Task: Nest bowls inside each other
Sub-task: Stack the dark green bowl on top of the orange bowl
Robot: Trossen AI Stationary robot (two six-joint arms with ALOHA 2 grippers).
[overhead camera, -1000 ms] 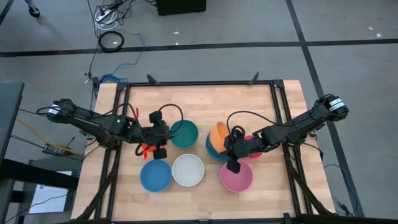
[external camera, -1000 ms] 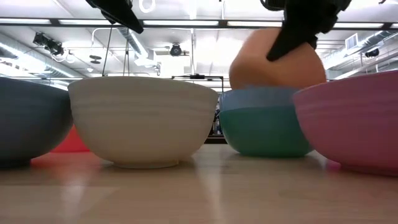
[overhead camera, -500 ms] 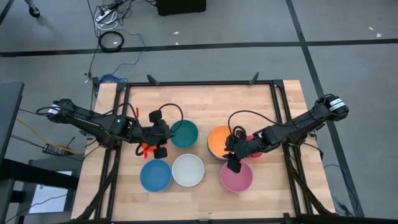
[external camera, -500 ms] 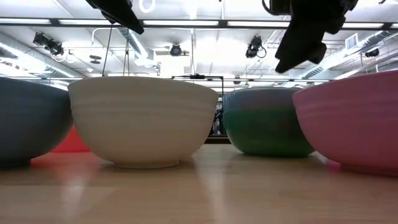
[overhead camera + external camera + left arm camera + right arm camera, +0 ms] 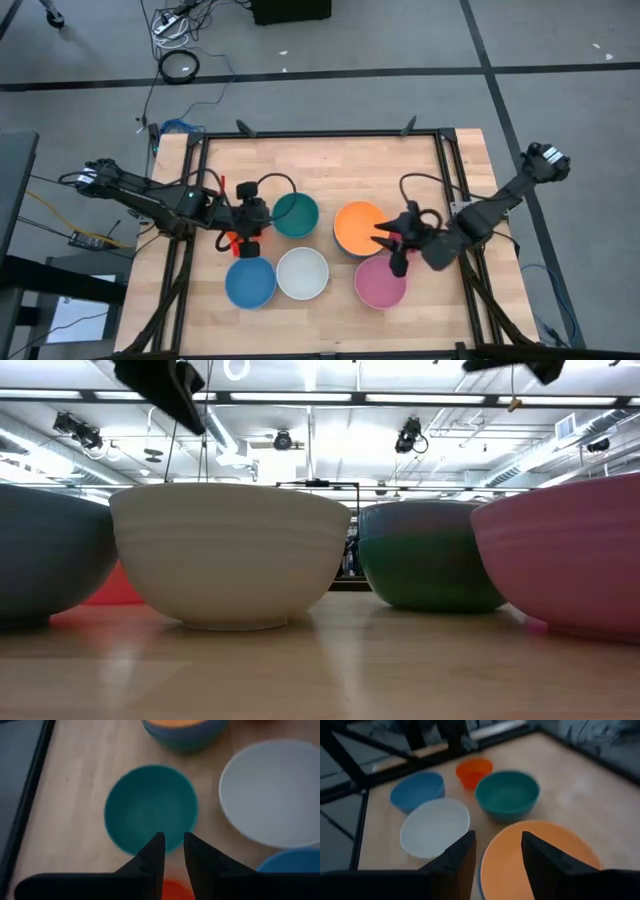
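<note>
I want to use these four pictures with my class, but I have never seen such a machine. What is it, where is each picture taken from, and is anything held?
It is a robot with two dark arms at a wooden table. One picture looks straight down, one looks level across the table, and two come from cameras on the wrists. On the table stand bowls: teal, white, blue, pink, and an orange bowl nested in a blue-rimmed one. The right tool is open and empty beside the orange bowl. The left tool hovers above a small red-orange bowl, next to the teal one, holding nothing visible.
</note>
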